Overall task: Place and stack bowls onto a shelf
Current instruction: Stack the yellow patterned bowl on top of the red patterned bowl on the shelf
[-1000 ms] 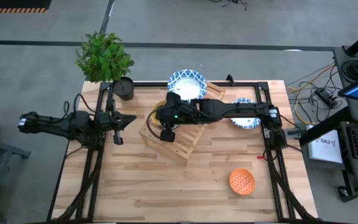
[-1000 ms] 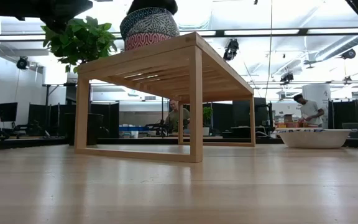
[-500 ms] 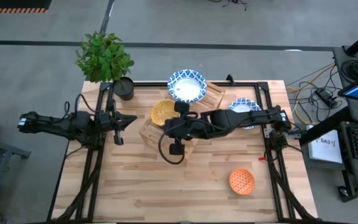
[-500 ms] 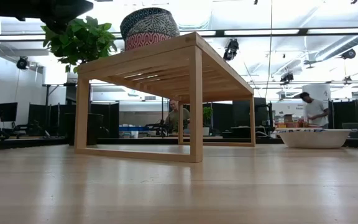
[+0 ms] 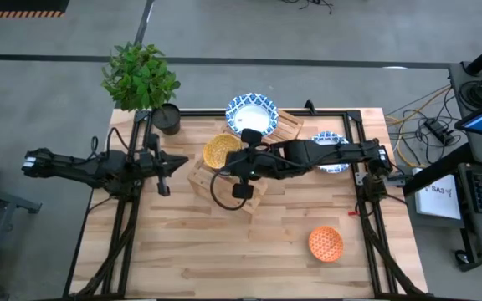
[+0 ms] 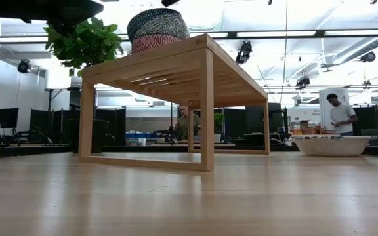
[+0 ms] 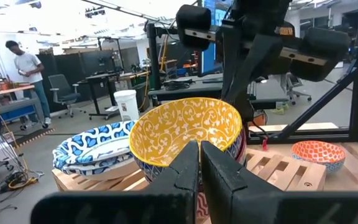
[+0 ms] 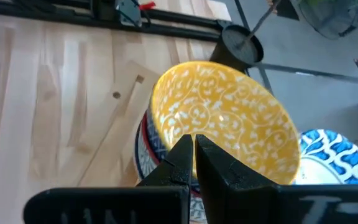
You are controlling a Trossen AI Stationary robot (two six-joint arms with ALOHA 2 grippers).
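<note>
A mustard-yellow bowl (image 5: 222,151) sits nested on top of a stack of patterned bowls (image 6: 157,29) at the left end of the slatted wooden shelf (image 5: 253,186). A white bowl with a blue rim (image 5: 252,114) rests on the shelf's far end. Another blue-rimmed bowl (image 5: 329,150) lies on the table under the right arm. An orange bowl (image 5: 325,243) sits near the right front. My right gripper (image 8: 193,142) hovers shut just above and to the right of the yellow bowl (image 8: 222,124), touching nothing. My left gripper (image 7: 199,149) waits shut at the table's left, pointing at the stack.
A potted plant (image 5: 141,75) stands at the table's far left corner. Black frame rails (image 5: 366,209) run along the table's sides. Bare tabletop lies in front of the shelf (image 5: 224,251). People stand in the room beyond the table (image 6: 338,115).
My right gripper has risen off the top of the bowl stack and drawn back toward the table's right, uncovering the yellow bowl. The stack has stayed in place on the shelf.
</note>
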